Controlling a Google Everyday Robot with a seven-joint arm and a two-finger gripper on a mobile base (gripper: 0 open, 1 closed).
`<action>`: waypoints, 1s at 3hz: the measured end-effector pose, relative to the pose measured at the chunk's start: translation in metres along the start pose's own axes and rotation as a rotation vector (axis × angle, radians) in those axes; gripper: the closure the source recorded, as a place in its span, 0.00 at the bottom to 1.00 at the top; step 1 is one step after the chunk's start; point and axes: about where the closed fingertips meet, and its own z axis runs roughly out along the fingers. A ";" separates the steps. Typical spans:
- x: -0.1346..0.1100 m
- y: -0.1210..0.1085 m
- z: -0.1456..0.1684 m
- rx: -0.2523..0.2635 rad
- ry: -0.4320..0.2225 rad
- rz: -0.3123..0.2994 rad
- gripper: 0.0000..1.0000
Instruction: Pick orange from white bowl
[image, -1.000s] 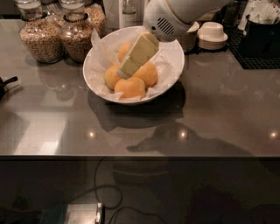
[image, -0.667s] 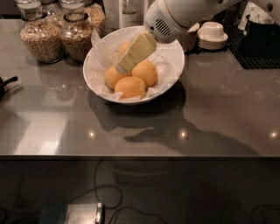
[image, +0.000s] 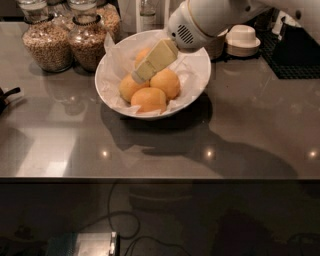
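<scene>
Tool (image: 140, 75): a pale yellow-green slab that slants down and to the left from the white arm (image: 210, 20) into the white bowl (image: 200, 85). Whether it is clenched or released cannot be told, and nothing is seen to be lifted by it. Its tip lies at the far upper edge of the left orange (image: 129, 90), just beside the right orange (image: 167, 83); contact with either cannot be confirmed.

Fruit: four oranges rest inside the bowl on crinkled white paper (image: 116, 56). The near orange (image: 149, 100) sits in front of the other two and touches both. The far orange (image: 142, 54) is partly hidden behind the tool.

Bowl: it stands upright on the grey glossy desk (image: 235, 135), in the far middle part of it.

Surroundings: two glass grain jars (image: 47, 42) (image: 89, 44) stand just left of the bowl, at the far left. Cream stacked cups (image: 242, 38) sit far right of the bowl, near a black mat (image: 296, 57) at the right edge. A small black object (image: 6, 97) juts in at the left edge.
</scene>
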 end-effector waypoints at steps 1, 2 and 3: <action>-0.003 -0.004 0.006 0.006 -0.062 0.046 0.00; -0.006 -0.017 0.023 0.030 -0.147 0.163 0.00; -0.014 -0.031 0.035 0.048 -0.195 0.255 0.00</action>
